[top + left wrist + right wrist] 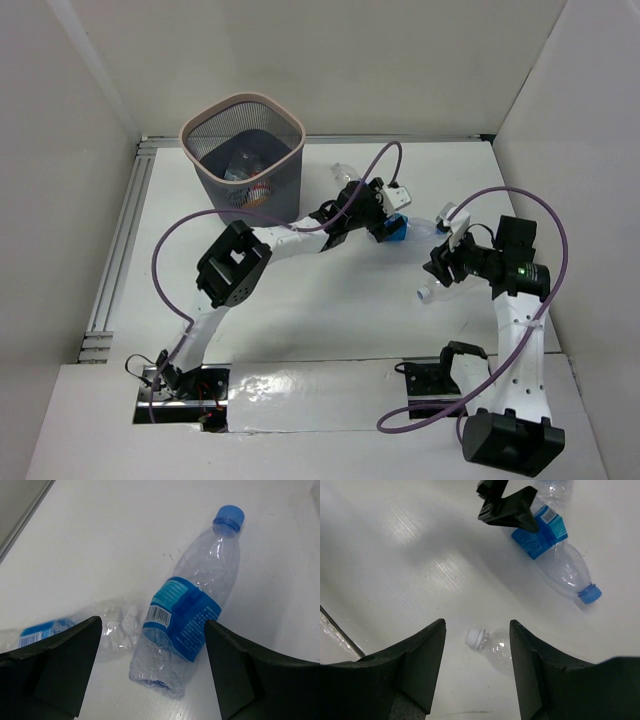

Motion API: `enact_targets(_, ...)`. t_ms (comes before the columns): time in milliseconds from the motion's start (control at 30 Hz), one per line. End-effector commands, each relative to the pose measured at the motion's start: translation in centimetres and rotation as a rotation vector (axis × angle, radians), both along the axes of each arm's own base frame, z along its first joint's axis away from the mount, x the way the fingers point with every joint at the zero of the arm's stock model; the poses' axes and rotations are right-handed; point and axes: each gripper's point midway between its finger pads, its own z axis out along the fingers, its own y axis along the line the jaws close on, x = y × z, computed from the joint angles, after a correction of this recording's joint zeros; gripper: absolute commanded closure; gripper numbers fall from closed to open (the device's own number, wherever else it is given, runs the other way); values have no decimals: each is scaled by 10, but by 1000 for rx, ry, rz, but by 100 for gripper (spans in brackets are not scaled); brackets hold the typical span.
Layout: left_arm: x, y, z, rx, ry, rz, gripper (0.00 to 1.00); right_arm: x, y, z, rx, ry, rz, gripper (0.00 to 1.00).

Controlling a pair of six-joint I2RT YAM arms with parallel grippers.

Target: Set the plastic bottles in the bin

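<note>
Blue-labelled bottle (186,611) lies right of the bin (240,97) beneath the spread left gripper (152,647), which should drop squarely astride its middle before closing; the right gripper (477,645), also spread, hovers over a white-capped bottle (494,649).

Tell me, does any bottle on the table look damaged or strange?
No. The blue-capped bottle lies on its side in normal shape, and the second bottle beside it is normally shaped too.
</note>
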Motion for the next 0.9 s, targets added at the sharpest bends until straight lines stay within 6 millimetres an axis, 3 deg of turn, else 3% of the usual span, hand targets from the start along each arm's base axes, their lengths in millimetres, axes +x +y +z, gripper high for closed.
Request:
enact_targets(0, 11, -16, 15, -25, -112, -25, 4, -11, 5, -1, 27, 2, 1, 39)
enact_targets(67, 10, -17, 15, -28, -110, -35, 4, -11, 5, -1, 27, 2, 1, 39)
enact_targets(200, 2, -18, -1, -18, -74, -64, 5, -6, 3, -3, 32, 14, -15, 39)
enact_targets(233, 0, -17, -13, -8, -50, -61, 5, -4, 2, -2, 35, 7, -20, 39)
enact_targets(400, -3, -16, -17, -9, -34, -69, 8, 2, 1, -2, 41, 9, -26, 39)
enact_targets(533, -18, -19, -34, 8, 7, -82, 9, 4, 2, -2, 53, 13, -24, 39)
enact_targets(867, -29, -12, -41, 70, 59, -80, 19, 2, 1, 3, 55, 0, -38, 39)
